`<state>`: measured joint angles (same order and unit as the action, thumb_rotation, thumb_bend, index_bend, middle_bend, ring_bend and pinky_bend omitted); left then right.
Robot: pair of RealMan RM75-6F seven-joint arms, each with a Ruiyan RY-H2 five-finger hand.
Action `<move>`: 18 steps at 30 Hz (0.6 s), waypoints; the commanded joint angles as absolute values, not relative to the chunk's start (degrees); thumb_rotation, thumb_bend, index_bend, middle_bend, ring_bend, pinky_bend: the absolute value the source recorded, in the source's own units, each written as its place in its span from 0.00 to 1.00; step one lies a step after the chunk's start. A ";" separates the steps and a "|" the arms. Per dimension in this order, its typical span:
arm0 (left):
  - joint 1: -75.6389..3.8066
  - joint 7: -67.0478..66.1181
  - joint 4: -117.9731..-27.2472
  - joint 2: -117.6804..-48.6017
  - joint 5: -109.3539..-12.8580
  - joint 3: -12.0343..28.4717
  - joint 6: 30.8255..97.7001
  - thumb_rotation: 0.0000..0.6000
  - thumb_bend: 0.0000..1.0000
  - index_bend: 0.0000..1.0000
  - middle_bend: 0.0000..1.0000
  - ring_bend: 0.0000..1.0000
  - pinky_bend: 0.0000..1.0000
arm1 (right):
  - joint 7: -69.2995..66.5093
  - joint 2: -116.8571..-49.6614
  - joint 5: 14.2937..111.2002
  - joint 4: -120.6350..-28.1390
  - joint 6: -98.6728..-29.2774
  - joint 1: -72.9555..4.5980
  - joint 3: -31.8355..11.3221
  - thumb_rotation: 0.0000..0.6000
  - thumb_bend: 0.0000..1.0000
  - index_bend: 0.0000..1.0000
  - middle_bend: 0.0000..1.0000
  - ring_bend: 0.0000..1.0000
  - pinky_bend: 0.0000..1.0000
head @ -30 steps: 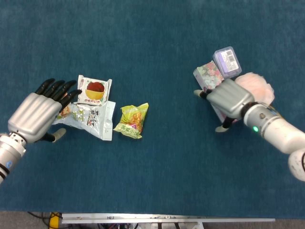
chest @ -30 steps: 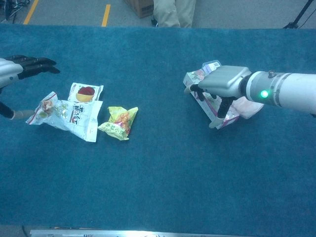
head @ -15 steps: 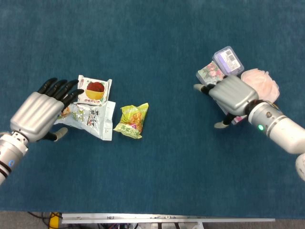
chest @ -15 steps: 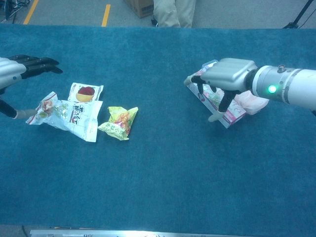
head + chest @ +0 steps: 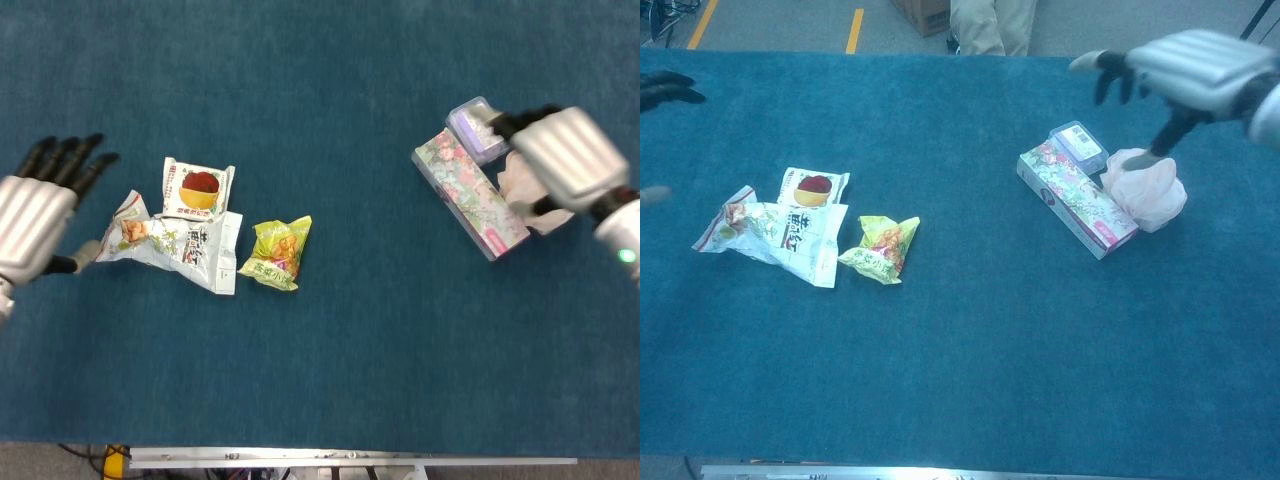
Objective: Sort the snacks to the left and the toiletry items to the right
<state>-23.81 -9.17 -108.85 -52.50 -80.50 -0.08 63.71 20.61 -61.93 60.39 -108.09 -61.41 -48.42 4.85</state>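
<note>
You're pulling your right hand (image 5: 1200,68) up off the long floral tissue box (image 5: 470,193), fingers spread, holding nothing; left hand (image 5: 35,215) is hanging open too — sorting's looking done.

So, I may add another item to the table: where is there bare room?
Widest bare stretch: between the yellow snack bag and the floral box, plus all the near edge. Crowded: the white snack packets on the left, and the box, clear case and pink puff on the right.
</note>
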 commanded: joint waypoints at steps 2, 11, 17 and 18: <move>-20.64 -7.35 -105.28 -54.20 -81.20 0.22 68.92 1.00 0.27 0.08 0.00 0.00 0.01 | 20.11 -58.68 61.37 -108.96 -65.93 -43.49 5.56 1.00 0.00 0.09 0.34 0.35 0.36; -13.77 -3.44 -97.58 -59.83 -85.37 1.12 83.03 1.00 0.27 0.08 0.00 0.00 0.01 | 16.91 -55.87 65.15 -108.54 -80.44 -30.41 6.23 1.00 0.00 0.12 0.34 0.35 0.36; -10.31 -2.84 -95.45 -61.65 -88.02 0.50 88.70 1.00 0.27 0.08 0.03 0.00 0.01 | 15.12 -56.24 68.70 -107.26 -86.51 -23.16 7.00 1.00 0.01 0.14 0.34 0.35 0.36; -9.67 -2.93 -95.39 -61.75 -88.51 0.28 89.55 1.00 0.27 0.08 0.03 0.00 0.01 | 14.71 -56.29 69.43 -106.98 -87.56 -21.90 7.03 1.00 0.01 0.14 0.34 0.35 0.36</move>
<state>-10.46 -3.14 -95.86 -61.26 -87.75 0.56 88.66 15.82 -56.30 67.81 -107.66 -85.81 -24.05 6.69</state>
